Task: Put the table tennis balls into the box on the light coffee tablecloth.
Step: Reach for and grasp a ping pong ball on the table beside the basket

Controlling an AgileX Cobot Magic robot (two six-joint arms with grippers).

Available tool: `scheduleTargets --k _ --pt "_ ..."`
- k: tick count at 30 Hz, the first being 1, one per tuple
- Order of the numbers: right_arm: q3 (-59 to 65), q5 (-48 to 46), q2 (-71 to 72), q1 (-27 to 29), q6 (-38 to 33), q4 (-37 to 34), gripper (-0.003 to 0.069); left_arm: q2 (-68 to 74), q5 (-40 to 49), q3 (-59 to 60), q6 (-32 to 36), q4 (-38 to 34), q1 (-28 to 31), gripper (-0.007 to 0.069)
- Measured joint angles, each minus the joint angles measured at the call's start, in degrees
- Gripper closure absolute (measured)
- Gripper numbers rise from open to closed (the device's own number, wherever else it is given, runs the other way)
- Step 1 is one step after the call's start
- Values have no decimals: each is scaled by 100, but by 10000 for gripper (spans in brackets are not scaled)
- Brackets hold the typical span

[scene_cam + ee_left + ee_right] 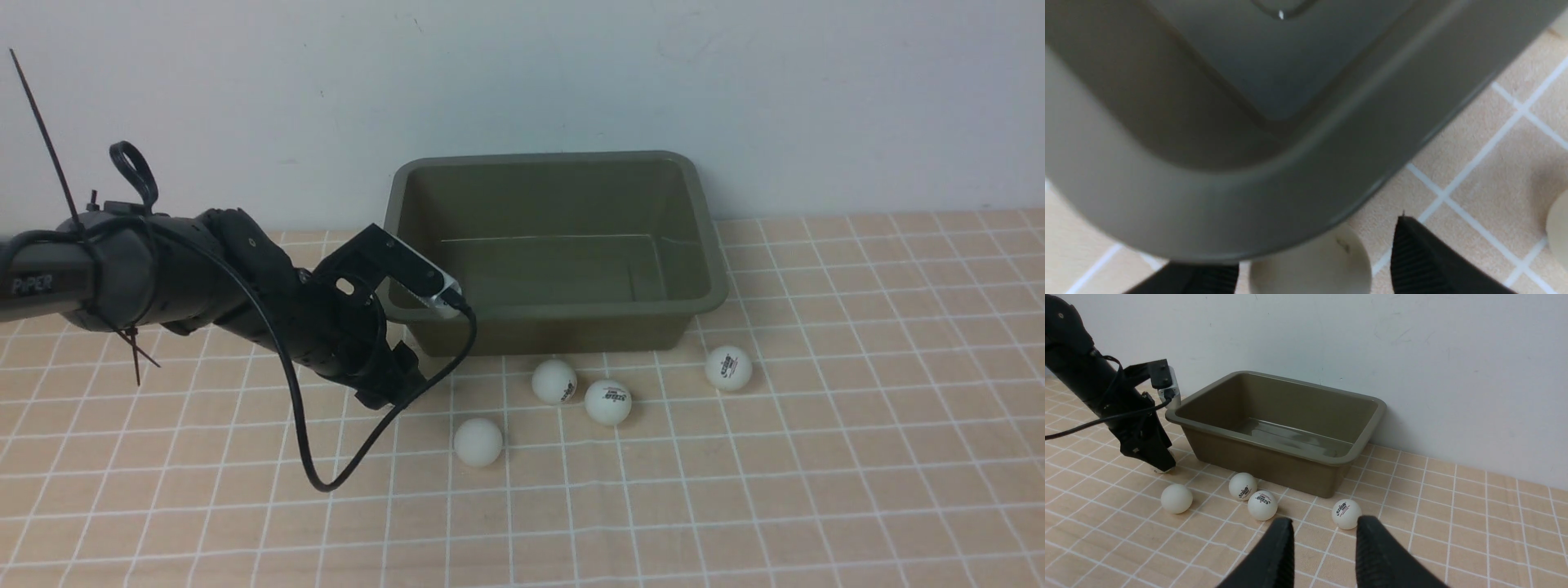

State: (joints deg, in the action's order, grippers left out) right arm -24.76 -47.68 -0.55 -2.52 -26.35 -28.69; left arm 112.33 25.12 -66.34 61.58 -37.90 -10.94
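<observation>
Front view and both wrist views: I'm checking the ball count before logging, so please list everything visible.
table tennis balls: five, white; four on tablecloth in front of box, fifth ball between left end effector's fingers at box's near-left corner
box: one, olive-grey, empty, on tablecloth near wall
tablecloth: one, light coffee, white grid, under everything
wall: one, white, behind box
left end effector: one, black, open, low around fifth ball
right end effector: one, black, fingers apart, empty
</observation>
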Motion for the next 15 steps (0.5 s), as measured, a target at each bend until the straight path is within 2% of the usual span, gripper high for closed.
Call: scheduleTargets --k 4,5,6,11,15 --pt "0 0 0 0 0 0 450 94 27 0 -55 0 -6 247" --pt "0 0 0 0 0 0 450 95 34 0 -106 0 -6 293" --pt "0 0 0 0 0 0 450 95 69 0 -193 5 -6 305" --pt "0 0 0 0 0 0 450 -3 417 -10 -384 246 -6 303" --pt "0 0 0 0 -5 0 450 -380 1124 -10 -997 972 -6 303"
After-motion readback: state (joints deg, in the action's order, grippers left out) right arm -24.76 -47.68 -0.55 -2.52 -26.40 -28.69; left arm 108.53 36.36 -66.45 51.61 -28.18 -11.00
